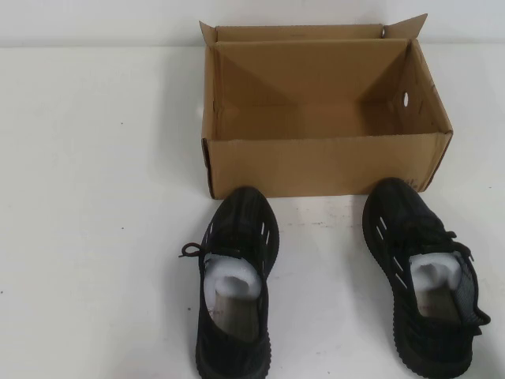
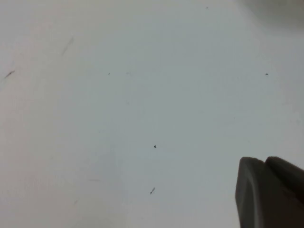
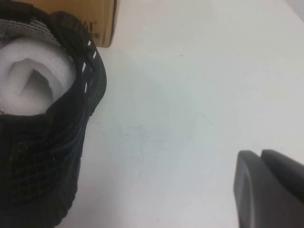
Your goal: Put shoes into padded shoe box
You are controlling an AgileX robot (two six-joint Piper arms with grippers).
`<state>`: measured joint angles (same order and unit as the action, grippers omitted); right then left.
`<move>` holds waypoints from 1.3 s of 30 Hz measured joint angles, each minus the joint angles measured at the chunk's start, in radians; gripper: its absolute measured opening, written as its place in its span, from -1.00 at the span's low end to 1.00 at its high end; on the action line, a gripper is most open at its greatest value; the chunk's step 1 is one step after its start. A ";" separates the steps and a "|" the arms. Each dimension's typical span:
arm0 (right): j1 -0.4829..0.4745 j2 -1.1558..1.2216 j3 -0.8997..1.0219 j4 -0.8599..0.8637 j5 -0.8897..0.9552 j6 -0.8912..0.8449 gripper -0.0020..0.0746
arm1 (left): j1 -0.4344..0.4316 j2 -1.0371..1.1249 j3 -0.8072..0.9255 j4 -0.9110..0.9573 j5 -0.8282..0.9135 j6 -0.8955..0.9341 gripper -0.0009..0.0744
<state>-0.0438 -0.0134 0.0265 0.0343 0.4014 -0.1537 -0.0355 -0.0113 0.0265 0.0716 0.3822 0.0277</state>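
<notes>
Currently the padded shoe box (image 1: pixel 323 162) stands open on the white surface (image 1: pixel 95 158), toward the far side in the high view, its brown cardboard flaps upright and its inside bare. A small round hole shows in its right wall.

The 2 shoes lie on the surface on the near side of the box, toes pointing at it. The left shoe (image 1: pixel 237 276) sits with its toe just beside the box's front wall, below the left part of that wall; a black lace loop trails off its left side. The right shoe (image 1: pixel 422 276) lies well apart from the left one, its toe just beside the box's front right corner. Both are black knit sneakers with short white dashes on the sides and white stuffing in the openings.

The right wrist view shows the right shoe close by, with a corner of the box bearing small dark print behind it.

The left tool (image 2: pixel 270 192) shows only as a dark edge over bare surface in the left wrist view. The right tool (image 3: pixel 268 190) shows likewise, over the surface beside the right shoe. Both tools are closed together.
</notes>
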 joint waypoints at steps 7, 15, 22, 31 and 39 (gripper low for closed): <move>0.000 0.000 0.000 0.000 0.000 0.000 -0.97 | 0.000 0.000 0.000 0.000 0.000 0.000 -0.99; 0.000 0.000 0.000 0.000 0.000 0.000 -0.97 | 0.000 0.000 0.000 0.000 0.000 0.000 -0.99; 0.000 0.000 0.000 0.000 0.000 0.000 -0.97 | 0.000 0.000 0.000 0.000 0.000 0.000 -0.99; 0.000 0.000 0.000 0.000 0.000 0.000 -0.97 | 0.000 0.000 0.000 0.000 0.000 0.000 -0.99; 0.000 0.000 0.000 0.018 -0.012 0.000 -0.97 | 0.000 0.000 0.000 0.000 0.000 0.000 -0.99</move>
<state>-0.0438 -0.0134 0.0265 0.0523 0.3891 -0.1537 -0.0355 -0.0113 0.0265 0.0716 0.3822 0.0277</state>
